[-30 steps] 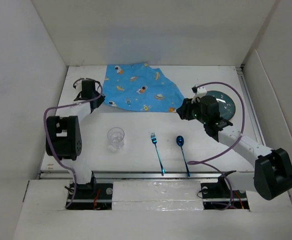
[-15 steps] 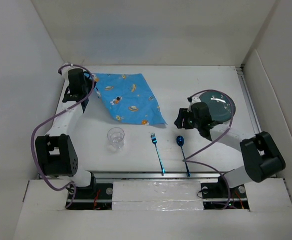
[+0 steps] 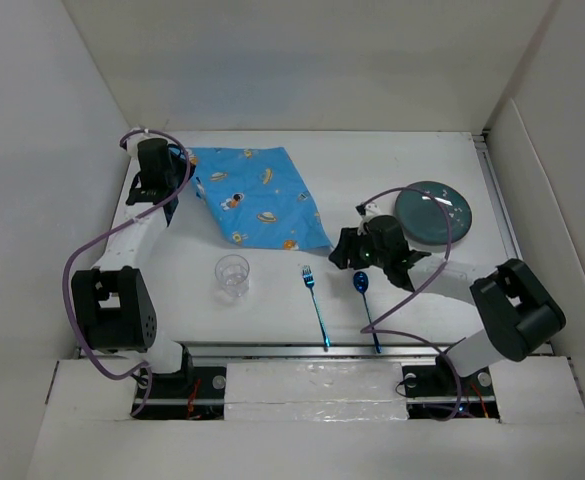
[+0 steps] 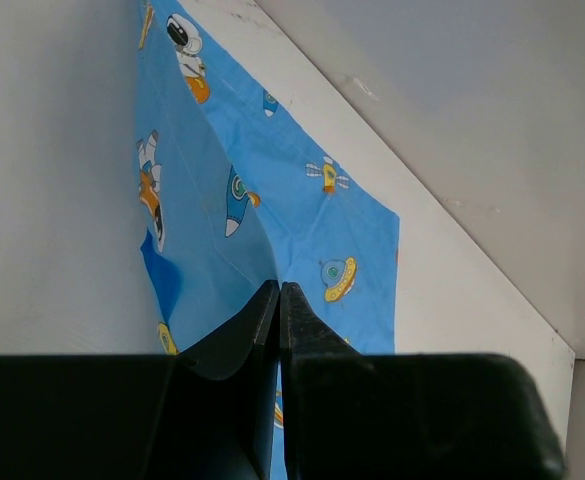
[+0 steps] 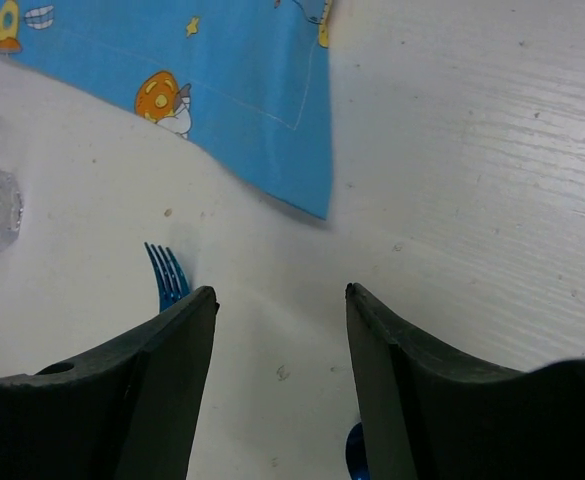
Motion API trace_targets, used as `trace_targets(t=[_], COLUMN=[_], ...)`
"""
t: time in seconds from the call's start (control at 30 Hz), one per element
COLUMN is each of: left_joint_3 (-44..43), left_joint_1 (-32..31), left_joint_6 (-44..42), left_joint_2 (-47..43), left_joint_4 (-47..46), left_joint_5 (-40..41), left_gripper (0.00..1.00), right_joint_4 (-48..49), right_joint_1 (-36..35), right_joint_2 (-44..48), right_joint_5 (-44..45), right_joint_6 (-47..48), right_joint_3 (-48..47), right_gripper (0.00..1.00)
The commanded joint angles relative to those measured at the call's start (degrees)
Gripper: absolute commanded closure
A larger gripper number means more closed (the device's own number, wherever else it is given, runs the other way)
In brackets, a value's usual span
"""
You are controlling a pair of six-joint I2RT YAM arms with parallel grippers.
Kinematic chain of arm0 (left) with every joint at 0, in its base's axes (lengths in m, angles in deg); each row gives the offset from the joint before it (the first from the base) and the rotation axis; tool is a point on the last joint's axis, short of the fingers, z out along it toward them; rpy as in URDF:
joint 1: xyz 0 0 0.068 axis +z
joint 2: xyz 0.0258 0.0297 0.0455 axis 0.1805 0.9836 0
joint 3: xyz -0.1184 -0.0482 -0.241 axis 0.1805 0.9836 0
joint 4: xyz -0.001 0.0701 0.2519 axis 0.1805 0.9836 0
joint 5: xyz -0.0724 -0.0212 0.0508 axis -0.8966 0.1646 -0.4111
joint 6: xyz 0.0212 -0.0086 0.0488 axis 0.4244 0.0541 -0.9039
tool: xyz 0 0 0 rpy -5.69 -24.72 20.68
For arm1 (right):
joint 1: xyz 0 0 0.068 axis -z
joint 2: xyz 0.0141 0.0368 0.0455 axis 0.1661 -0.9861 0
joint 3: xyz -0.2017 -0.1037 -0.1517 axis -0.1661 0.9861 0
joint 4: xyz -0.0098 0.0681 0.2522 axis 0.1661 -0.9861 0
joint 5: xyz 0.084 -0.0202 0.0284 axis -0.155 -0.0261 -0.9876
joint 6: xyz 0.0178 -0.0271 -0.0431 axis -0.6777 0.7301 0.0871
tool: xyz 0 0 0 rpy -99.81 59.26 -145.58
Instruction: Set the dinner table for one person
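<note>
- Up at the far-left corner of the white tabletop (image 3: 402,160), the left gripper (image 4: 279,292) is pinched together on a fold of the blue astronaut placemat (image 3: 257,195), and the cloth creases right into its tips.
- Toward the middle, the right gripper (image 5: 282,300) has its jaws apart, low over bare tabletop just off the placemat's near corner.
- Near side, left to right: 1 clear glass (image 3: 232,275), 1 blue fork (image 3: 315,305), 1 blue spoon (image 3: 365,300), none touching.
- A dark teal plate (image 3: 433,212) sits at the right, well apart from the placemat.
- The tabletop itself fills the whole walled-in floor, with the arms bolted at its near edge.
</note>
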State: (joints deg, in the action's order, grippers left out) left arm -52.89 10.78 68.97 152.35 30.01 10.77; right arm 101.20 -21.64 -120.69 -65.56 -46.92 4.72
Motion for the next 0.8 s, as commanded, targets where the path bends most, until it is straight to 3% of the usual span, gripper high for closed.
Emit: trace_targets(t=[0.0,0.3,0.57,0.77], left_joint_3=[0.6,1.0,1.0,0.9], left_joint_1=[0.1,0.1,0.1,0.1], left_joint_6=[0.1,0.2,0.2,0.3], left_joint_2=[-1.8,-2.1,-1.6,-1.3], left_joint_4=[-3.2,-3.4,-3.8,-3.9], left_joint_5=[-0.8,-1.3,-1.6,-1.4], left_gripper=[1.0,1.0,1.0,1.0], right_joint_4=[-0.3,1.3,-2.4,-2.6], right_joint_1=[0.0,-0.5,-1.0,-2.1], right_joint_2=[-1.1,-8.5,-12.5,-14.5], right_joint_5=[4.2,2.1,8.8,11.9], right_joint_6=[0.5,3.1,7.0,8.4], right_joint_3=[-3.1,-9.2,-13.9,-15.2], right_gripper=[0.41,0.42,0.44,0.71])
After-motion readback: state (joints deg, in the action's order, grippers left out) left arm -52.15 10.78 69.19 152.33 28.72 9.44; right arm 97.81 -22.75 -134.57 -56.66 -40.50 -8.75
